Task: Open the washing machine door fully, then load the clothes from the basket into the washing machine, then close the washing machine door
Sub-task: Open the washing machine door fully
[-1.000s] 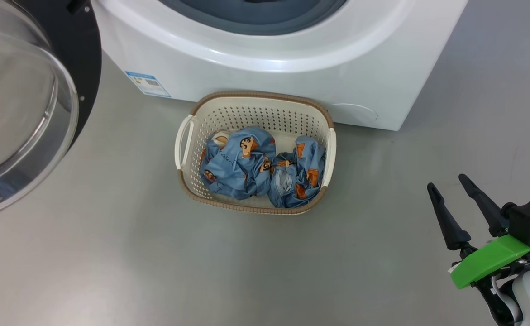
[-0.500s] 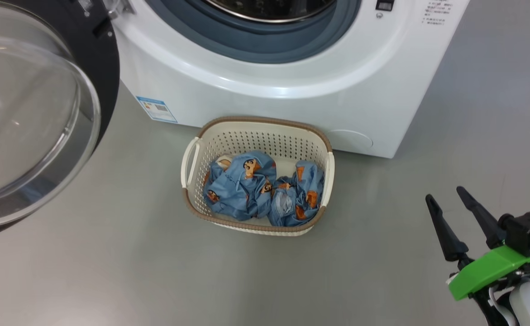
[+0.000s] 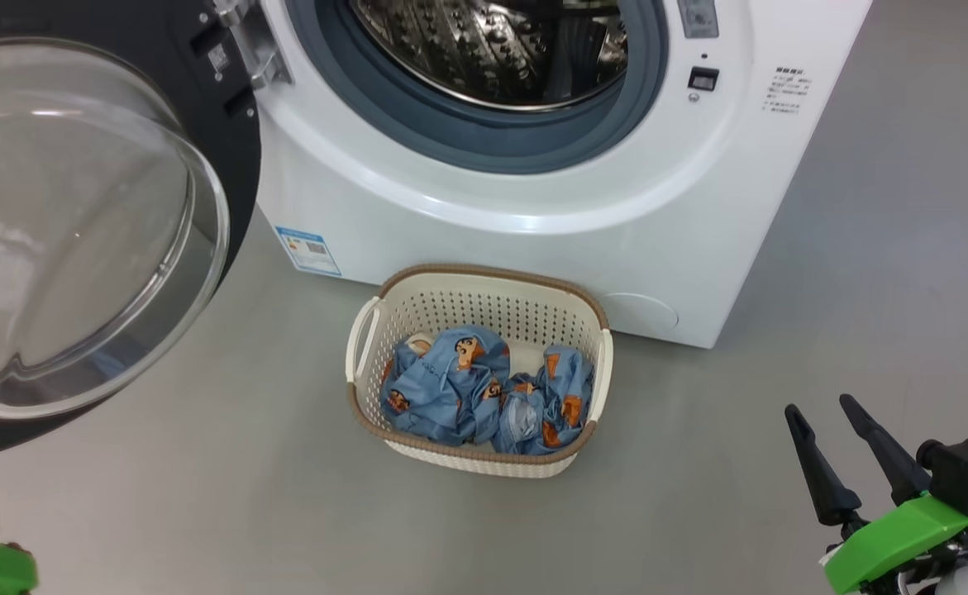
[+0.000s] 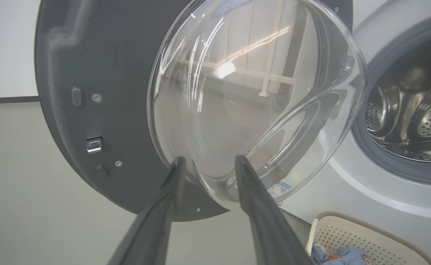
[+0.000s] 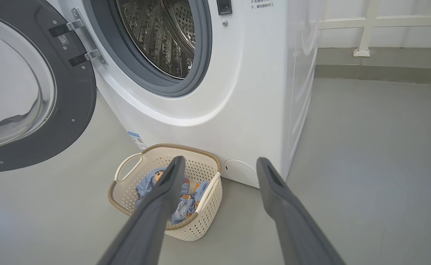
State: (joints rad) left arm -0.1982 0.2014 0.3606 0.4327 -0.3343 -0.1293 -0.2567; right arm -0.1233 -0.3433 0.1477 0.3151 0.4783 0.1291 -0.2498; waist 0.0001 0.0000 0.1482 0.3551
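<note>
door step looking near done: washing machine door (image 3: 78, 223) hanging swung wide at hinge side of washing machine (image 3: 533, 240), drum gaping. left gripper (image 4: 209, 161) standing released, grasping nothing, just before door glass; backing straight off seeming wise, not nudging door. right gripper (image 3: 818, 406) standing spread, empty, off machine's other front corner. clothes (image 3: 450, 388) lying in basket (image 3: 492, 273) at machine's foot. floor (image 3: 161, 512) running grey, smooth around machine; white railing (image 5: 366, 25) standing behind machine.

Black washing machine door (image 3: 78, 223) standing open at left, white washing machine (image 3: 533, 240) (steel drum (image 3: 492, 49) showing), blue clothes (image 3: 450, 388) in cream basket (image 3: 484, 310)
</note>
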